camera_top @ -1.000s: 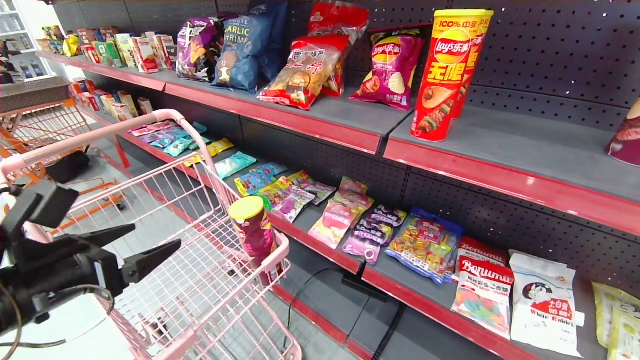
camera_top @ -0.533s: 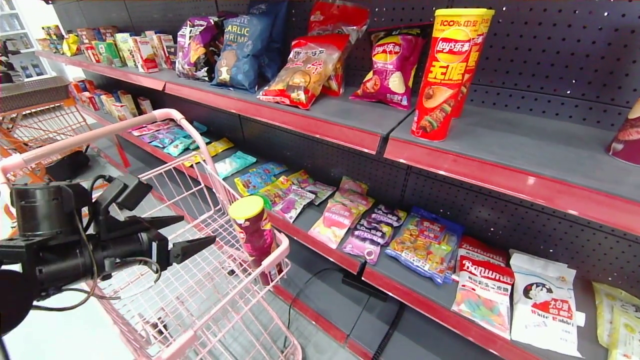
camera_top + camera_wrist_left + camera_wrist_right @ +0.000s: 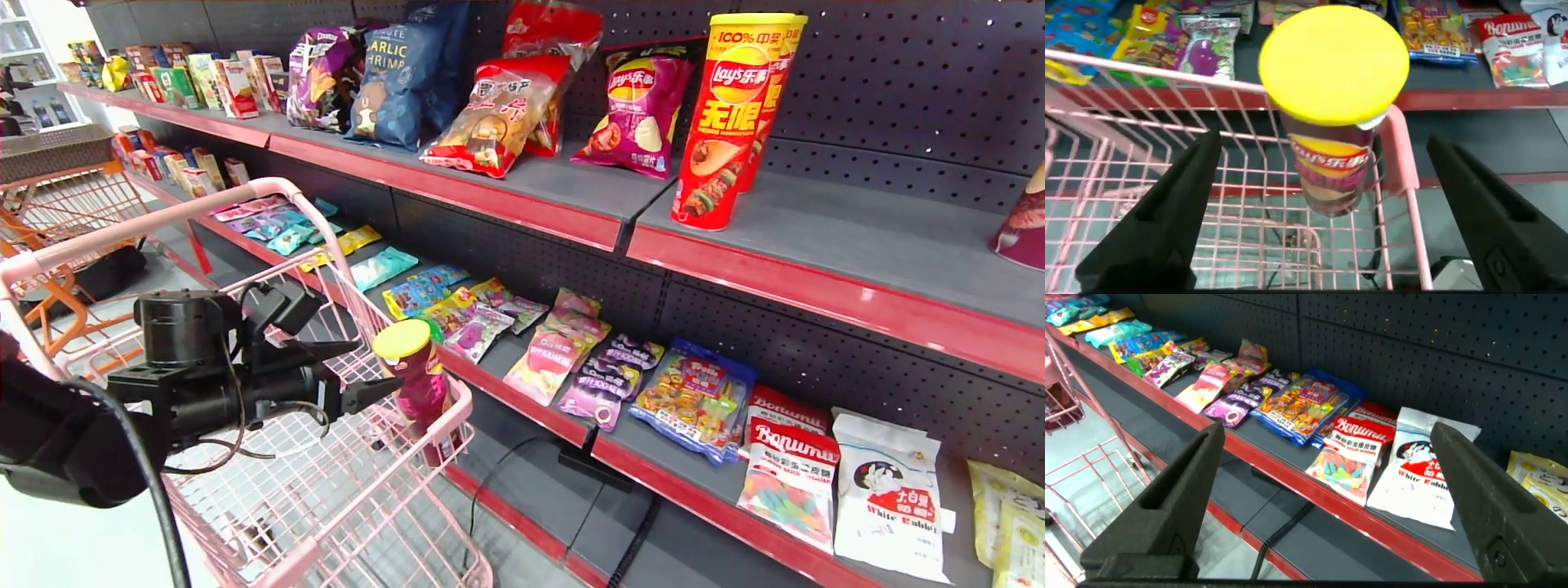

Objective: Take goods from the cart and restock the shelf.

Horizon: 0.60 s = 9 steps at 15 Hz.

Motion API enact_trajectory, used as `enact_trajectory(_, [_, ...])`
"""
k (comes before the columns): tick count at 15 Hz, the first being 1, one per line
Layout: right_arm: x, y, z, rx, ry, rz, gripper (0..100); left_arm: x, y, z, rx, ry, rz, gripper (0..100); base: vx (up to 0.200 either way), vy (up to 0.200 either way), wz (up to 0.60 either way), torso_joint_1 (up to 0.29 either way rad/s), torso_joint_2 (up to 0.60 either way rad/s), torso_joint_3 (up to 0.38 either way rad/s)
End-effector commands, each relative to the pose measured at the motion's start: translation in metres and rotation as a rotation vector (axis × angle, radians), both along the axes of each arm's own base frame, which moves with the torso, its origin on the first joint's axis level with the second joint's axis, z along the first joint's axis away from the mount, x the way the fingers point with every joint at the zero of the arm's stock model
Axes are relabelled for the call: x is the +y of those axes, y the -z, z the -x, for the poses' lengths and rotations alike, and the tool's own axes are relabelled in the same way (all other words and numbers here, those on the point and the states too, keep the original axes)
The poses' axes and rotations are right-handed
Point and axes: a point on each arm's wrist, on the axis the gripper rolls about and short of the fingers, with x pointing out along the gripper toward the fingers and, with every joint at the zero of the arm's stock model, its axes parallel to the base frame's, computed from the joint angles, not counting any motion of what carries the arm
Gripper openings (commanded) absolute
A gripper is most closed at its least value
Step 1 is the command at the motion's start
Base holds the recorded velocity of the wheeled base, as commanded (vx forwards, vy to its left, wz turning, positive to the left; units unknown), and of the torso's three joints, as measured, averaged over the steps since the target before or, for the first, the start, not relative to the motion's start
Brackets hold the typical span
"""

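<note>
A purple chip can (image 3: 418, 384) with a yellow lid (image 3: 1333, 64) stands upright in the front corner of the pink cart (image 3: 464, 402), against its wire wall. My left gripper (image 3: 380, 364) hovers over the cart basket, level with the can's upper part. It is open, and the can (image 3: 1331, 167) lies just ahead between the two black fingers (image 3: 1167, 216). My right gripper (image 3: 1323, 441) is open and holds nothing; it hangs in front of the lower shelf (image 3: 1290, 469) with its candy bags.
On the upper shelf (image 3: 816, 298), two tall red chip cans (image 3: 727, 122) stand with bare grey board to their right. Chip bags (image 3: 490, 114) lie to their left. Candy bags (image 3: 694, 396) cover the lower shelf. An orange cart (image 3: 57, 204) stands at the far left.
My left arm has swung forward and to the right over the cart basket, bringing its open gripper up to the purple can. The can and the shelves have not moved.
</note>
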Motion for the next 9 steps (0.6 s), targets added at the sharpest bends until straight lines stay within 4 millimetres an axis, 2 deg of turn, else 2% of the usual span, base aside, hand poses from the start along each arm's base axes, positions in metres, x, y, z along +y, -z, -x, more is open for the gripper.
enact_trajectory(1, [0.0,0.0,0.0,-0.001,-0.002,0.0,100,-0.009,0.014,-0.01,0.033,0.023,-0.004,100,0.0,0.0,0.0,0.0,0.0,0.0])
enact_trajectory(6, [0.0,0.0,0.0,-0.001,-0.002,0.0,100,-0.016,0.018,-0.031,0.013,0.032,-0.007,100,0.0,0.0,0.0,0.0,0.0,0.0])
enact_trajectory(9, [0.0,0.0,0.0,-0.001,-0.002,0.0,100,-0.025,0.021,-0.033,0.02,0.046,-0.011,100,0.0,0.0,0.0,0.0,0.0,0.0])
